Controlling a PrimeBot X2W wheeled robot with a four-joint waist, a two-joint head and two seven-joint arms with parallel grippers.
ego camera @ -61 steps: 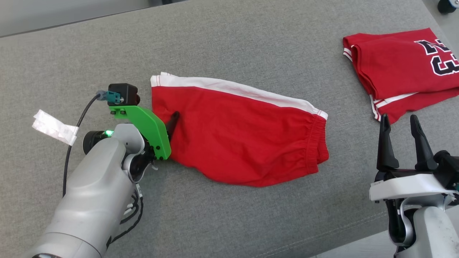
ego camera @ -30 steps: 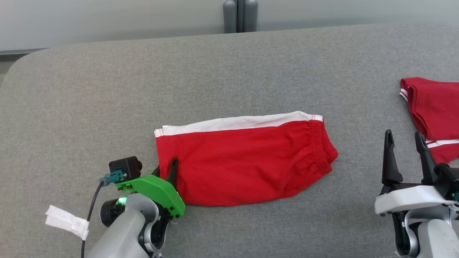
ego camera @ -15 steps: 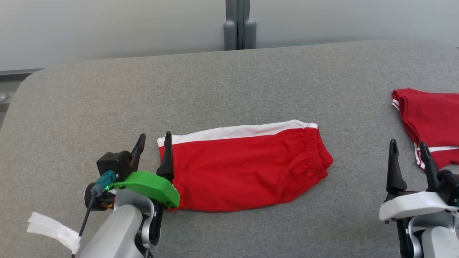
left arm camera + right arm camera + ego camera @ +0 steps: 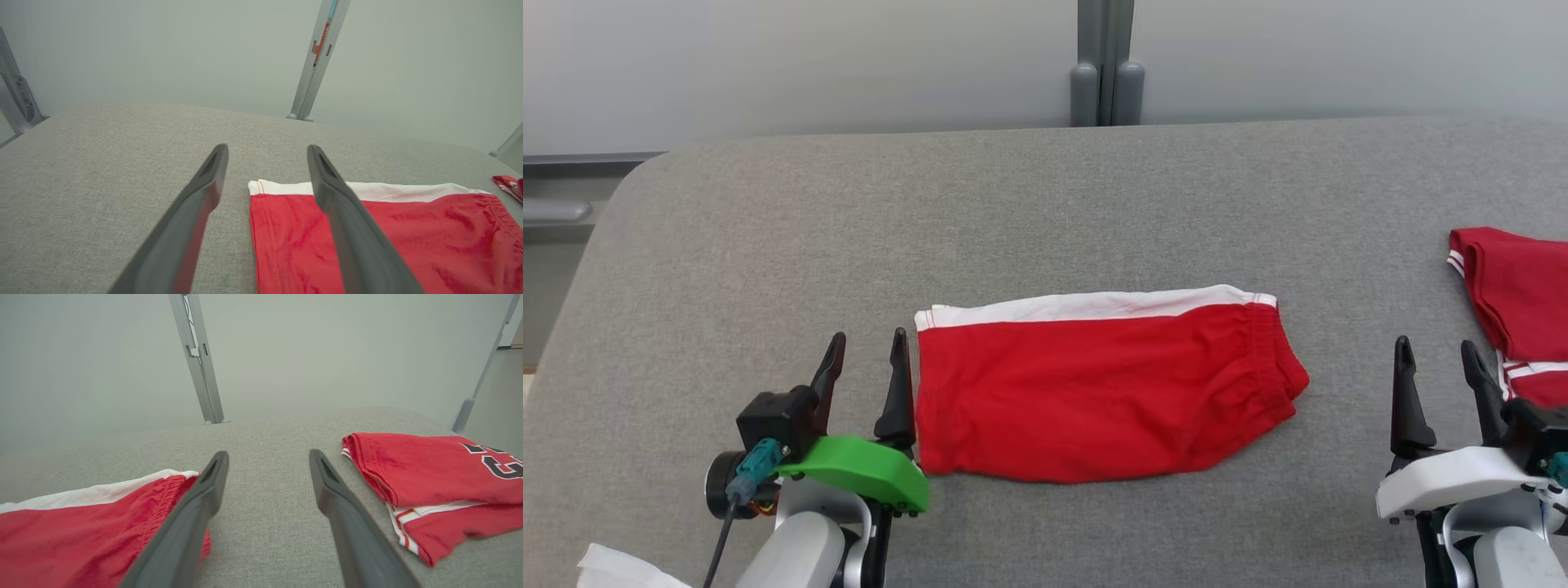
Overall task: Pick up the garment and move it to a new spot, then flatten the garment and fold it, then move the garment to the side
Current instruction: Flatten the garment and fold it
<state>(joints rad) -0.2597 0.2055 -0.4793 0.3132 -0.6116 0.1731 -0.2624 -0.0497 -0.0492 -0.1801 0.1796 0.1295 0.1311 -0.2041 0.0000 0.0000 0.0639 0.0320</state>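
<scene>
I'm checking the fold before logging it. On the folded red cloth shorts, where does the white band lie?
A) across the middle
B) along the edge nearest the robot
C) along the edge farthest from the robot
C: the white band runs along the far edge of the red cloth shorts.

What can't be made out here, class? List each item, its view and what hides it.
Folded red jersey: its black number is cut off by the right wrist view's right edge.
Crumpled white scrap: head view, cut off by the bottom edge.
Folded red shorts with a white band: head view, lower layers hidden under the top layer.
</scene>
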